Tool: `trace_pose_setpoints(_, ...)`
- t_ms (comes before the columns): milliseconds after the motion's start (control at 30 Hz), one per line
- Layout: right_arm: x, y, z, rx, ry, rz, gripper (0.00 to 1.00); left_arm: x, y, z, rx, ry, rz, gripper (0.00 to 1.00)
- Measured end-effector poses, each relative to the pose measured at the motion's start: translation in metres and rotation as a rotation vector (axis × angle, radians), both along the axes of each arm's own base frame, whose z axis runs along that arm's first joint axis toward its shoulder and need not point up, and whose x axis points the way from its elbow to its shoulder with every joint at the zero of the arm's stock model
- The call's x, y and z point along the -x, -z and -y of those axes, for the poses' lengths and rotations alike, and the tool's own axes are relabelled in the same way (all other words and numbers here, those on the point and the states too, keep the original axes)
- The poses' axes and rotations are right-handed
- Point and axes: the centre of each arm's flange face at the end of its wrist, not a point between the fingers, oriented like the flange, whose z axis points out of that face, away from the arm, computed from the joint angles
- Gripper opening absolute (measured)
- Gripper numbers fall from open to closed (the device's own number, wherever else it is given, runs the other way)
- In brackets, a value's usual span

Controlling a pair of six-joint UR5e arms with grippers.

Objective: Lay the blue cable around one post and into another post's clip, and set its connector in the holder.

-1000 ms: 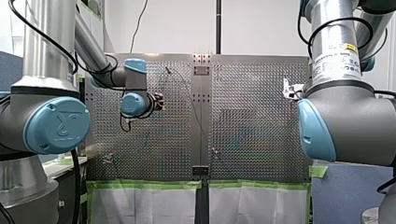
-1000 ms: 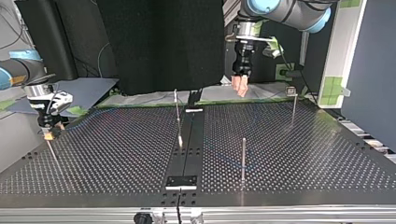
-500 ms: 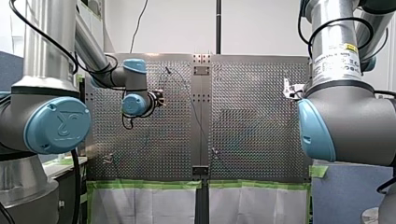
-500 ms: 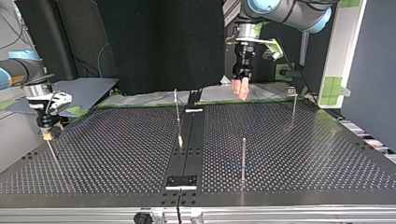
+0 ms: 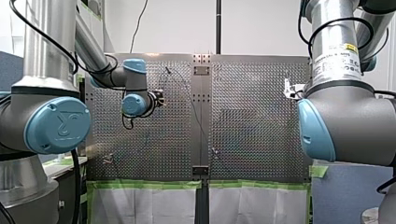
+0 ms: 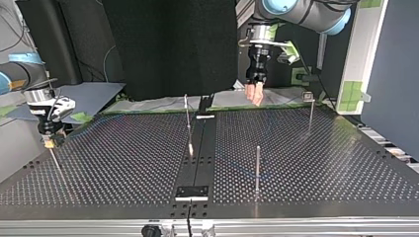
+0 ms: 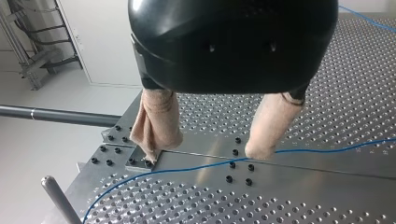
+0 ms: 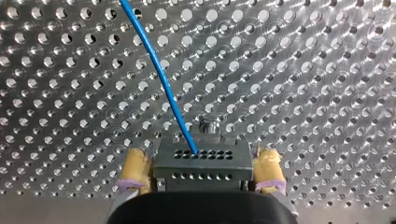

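Early stage, by judgement. Pinches the connector (image 8: pixel 201 156) between the yellow pads of my right pincer (image 8: pixel 200 168), with the blue cable (image 8: pixel 163 79) running out ahead of that pincer across the worktop (image 8: pixel 303 70). Holds my left pincer (image 7: pixel 205 149) spread, beige pads apart, raised over the worktop, with a slack run of cable lying below its fingertips. Shows no turn around any post (image 6: pixel 257 168) and no cable pressed into a clip. Leaves outstanding: looping one post, clipping at another, seating the connector. Cannot pick out the holder with certainty.
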Motion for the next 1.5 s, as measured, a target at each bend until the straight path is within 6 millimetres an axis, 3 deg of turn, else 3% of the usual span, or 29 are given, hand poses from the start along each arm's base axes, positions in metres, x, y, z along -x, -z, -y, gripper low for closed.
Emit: trace_pose_setpoints(1500,-0.0006,-0.0006,0.0006,0.009,0.008,-0.009,0.99,-0.0006,0.0,0.0001,0.003,0.01,0.0,1.0)
